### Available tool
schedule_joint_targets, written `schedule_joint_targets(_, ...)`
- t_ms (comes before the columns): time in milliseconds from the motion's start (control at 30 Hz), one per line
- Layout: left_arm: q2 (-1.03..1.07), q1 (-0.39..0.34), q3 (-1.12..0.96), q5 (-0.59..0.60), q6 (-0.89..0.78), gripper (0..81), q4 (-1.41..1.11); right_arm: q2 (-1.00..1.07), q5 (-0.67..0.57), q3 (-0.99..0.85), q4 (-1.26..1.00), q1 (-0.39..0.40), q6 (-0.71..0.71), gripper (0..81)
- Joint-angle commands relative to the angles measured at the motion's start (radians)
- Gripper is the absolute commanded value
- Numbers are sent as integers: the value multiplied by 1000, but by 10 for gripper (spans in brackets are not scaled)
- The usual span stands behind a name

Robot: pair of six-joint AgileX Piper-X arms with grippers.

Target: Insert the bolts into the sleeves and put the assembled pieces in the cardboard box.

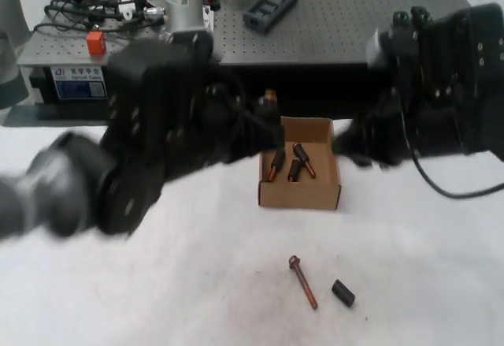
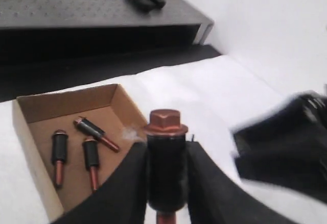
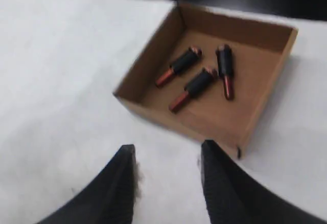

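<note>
My left gripper [image 2: 167, 151] is shut on an assembled piece [image 2: 165, 170], a copper bolt standing upright in a black sleeve. In the high view the left gripper [image 1: 266, 117] is held at the far left corner of the cardboard box [image 1: 299, 195]. Three assembled pieces [image 1: 291, 161] lie inside the box [image 2: 71, 104], and they are also visible as assembled pieces [image 3: 196, 83] in the right wrist view. My right gripper [image 3: 168, 150] is open and empty above the white cloth beside the box [image 3: 148, 55]. A loose copper bolt [image 1: 302, 281] and a loose black sleeve [image 1: 342, 292] lie on the cloth in front of the box.
A raised perforated metal bench [image 1: 339, 23] runs behind the cloth, carrying a black tray [image 1: 270, 5], cables and an orange block [image 1: 95, 42]. The right arm [image 1: 441, 86] stands to the right of the box. White cloth spreads in front and to both sides.
</note>
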Motion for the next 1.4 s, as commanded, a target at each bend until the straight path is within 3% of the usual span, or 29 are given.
schedule_joint_targets(0, 214, 25, -277, -19, 16, 7, 211, -5, 64, -15, 501, 18, -218, 314)
schedule_joint_targets(267, 624, 25, -868, -64, 169, 7, 690, 104, 144, -15, 598, 120, -261, 314)
schedule_joint_targets(467, 801, 25, -1135, -105, 204, 7, 871, 215, 205, -15, 611, 172, -261, 314)
schedule_joint_targets(733, 851, 25, -1173, -104, 212, 7, 901, 278, 282, -25, 587, 180, -236, 302)
schedule_joint_targets(933, 876, 30, -1173, -102, 214, 7, 919, 278, 285, -25, 560, 180, -236, 182)
schedule_joint_targets(1033, 878, 33, -1173, -102, 214, 88, 935, 278, 285, -25, 560, 180, -236, 199)
schedule_joint_targets(1167, 878, 34, -1173, -102, 214, 250, 949, 278, 285, -25, 539, 180, -236, 300)
schedule_joint_targets(1233, 878, 34, -1173, -102, 214, 287, 966, 278, 285, -25, 523, 180, -236, 333)
schedule_joint_targets(1300, 875, 34, -1173, -102, 214, 286, 997, 278, 285, -25, 517, 180, -236, 301)
schedule_joint_targets(1367, 863, 34, -1173, -102, 214, 286, 1030, 278, 285, -25, 517, 180, -236, 218)
